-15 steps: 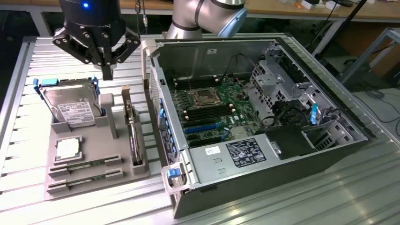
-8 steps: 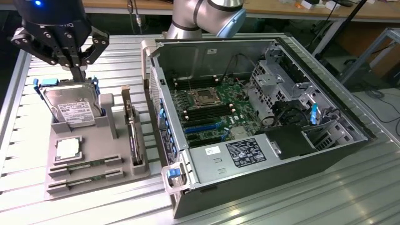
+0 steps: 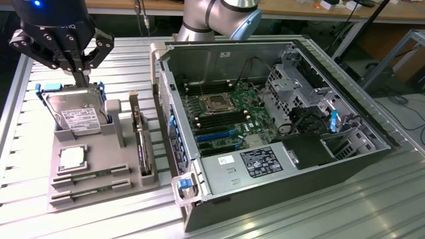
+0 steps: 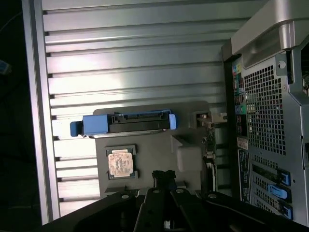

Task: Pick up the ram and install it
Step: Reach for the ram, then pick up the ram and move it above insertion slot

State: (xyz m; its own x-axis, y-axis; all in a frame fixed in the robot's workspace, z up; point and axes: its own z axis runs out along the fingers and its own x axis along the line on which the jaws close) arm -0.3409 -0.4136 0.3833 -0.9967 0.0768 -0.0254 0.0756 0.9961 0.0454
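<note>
Exterior view: jaws clenched on nothing hover over the hard drive point(image 3: 78, 112), well clear of the ram point(image 3: 91, 174), its long axis lying left-to-right in the tray point(image 3: 99, 149).

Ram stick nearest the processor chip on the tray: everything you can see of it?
The ram stick is long, narrow and thin, a greenish board, lying untouched in a slot of the grey tray, its ends in grey holders. It sits between the processor chip and a second stick like it. The gripper hangs apart, above the hard drive.
</note>
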